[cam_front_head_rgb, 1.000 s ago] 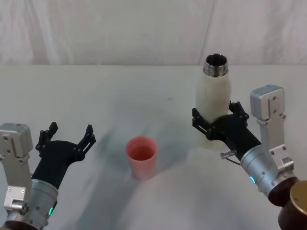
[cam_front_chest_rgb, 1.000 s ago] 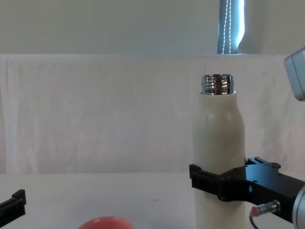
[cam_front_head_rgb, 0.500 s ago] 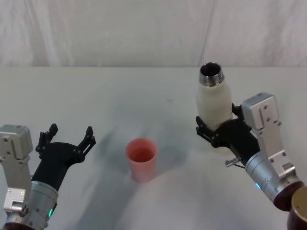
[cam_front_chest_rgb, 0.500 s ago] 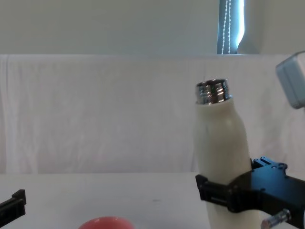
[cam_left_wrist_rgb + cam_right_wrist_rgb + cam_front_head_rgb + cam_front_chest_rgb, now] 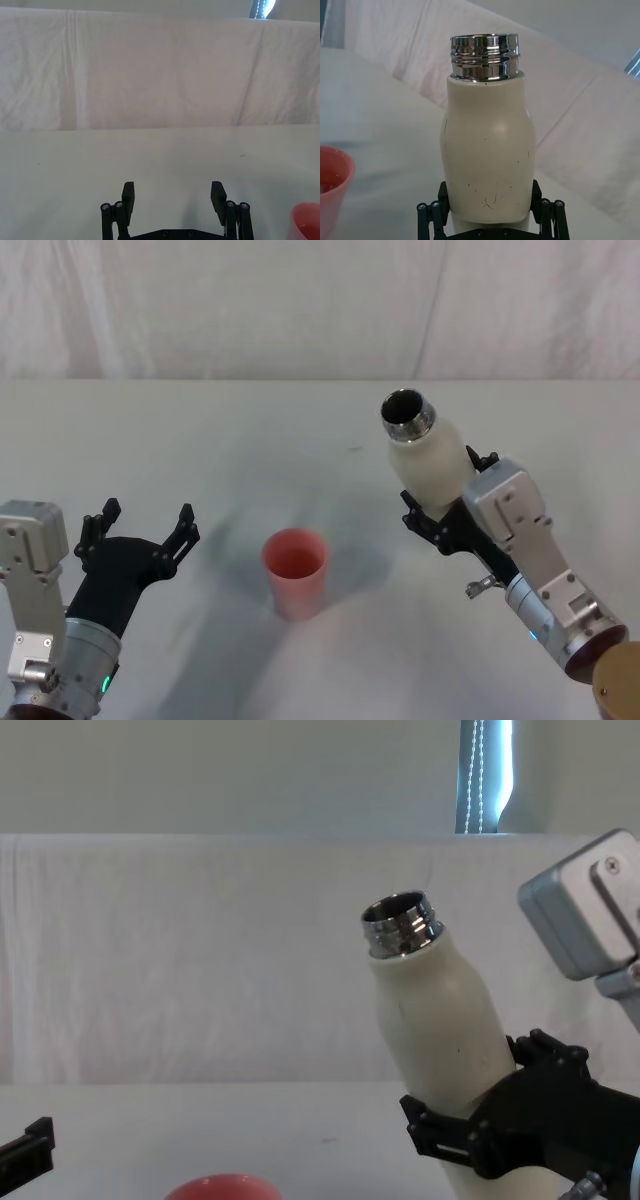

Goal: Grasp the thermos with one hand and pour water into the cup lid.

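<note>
White table [image 5: 230, 440], tilted cream chrome-necked thermos [image 5: 425, 460] clamped in right gripper [image 5: 440, 520], left gripper [image 5: 140, 530] spread.

The right tool [image 5: 437, 508] clamps the thermos [image 5: 424, 459], which tilts left with its open neck toward the cup lid [image 5: 295, 570]. The cup lid stands upright on the worktop [image 5: 250, 440]. The left tool [image 5: 140, 530], fingers spread, sits near left.

the right gripper [image 5: 442, 512] covers the lower part of the bottle [image 5: 425, 458], so its base is hidden. in the chest view only the rim of the pink cup [image 5: 212, 1187] shows, cut by the bottom edge. the liquid level inside the bottle cannot be seen.
</note>
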`<state>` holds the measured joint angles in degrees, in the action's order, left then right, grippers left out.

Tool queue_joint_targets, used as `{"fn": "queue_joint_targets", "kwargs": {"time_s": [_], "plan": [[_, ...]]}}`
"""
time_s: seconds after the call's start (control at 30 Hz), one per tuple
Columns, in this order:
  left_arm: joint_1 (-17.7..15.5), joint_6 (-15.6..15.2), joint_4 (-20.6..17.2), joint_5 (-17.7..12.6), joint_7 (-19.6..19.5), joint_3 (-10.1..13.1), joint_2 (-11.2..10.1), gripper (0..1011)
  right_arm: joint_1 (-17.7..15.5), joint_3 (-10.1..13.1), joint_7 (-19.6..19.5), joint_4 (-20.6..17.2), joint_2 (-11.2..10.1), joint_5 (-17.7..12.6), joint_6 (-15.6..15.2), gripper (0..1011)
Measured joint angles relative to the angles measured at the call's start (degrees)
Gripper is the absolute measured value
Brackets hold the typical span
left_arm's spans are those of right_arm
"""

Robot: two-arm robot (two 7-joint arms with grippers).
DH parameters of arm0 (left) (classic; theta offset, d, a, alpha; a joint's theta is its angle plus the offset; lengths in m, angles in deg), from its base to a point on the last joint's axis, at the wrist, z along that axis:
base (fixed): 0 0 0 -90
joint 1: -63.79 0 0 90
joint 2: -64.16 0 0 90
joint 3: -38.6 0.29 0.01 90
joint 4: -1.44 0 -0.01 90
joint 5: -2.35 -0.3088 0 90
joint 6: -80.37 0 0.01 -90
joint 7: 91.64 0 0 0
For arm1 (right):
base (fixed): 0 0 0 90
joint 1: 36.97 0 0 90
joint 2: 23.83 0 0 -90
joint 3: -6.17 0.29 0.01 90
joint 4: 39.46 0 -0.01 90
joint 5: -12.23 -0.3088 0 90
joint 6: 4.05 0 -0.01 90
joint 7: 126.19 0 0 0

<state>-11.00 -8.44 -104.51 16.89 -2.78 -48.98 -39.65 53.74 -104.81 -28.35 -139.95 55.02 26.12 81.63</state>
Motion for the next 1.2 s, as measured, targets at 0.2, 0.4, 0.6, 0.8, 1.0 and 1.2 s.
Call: {"fn": "queue_joint_targets", "kwargs": {"time_s": [0.2,0.4,0.6,0.8,1.0,1.2], "plan": [[0.00,0.00,0.00,0.00,0.00,0.00,0.00,1001,-0.04,-0.86,-2.08,-0.04,-0.36,5.76,1.24,953],[0.00,0.00,0.00,0.00,0.00,0.00,0.00,1001,0.00,-1.81,-3.96,-0.23,-0.85,11.76,1.37,953],[0.00,0.00,0.00,0.00,0.00,0.00,0.00,1001,0.47,-3.65,-6.36,0.25,-1.45,20.30,0.28,953],[0.00,0.00,0.00,0.00,0.00,0.00,0.00,1001,1.03,-5.38,-8.40,1.38,-1.93,27.26,-0.47,953],[0.00,0.00,0.00,0.00,0.00,0.00,0.00,1001,1.39,-6.69,-9.60,2.35,-2.39,32.74,-1.34,953],[0.00,0.00,0.00,0.00,0.00,0.00,0.00,1001,1.58,-7.76,-11.34,3.22,-2.73,37.08,-1.80,953]]}}
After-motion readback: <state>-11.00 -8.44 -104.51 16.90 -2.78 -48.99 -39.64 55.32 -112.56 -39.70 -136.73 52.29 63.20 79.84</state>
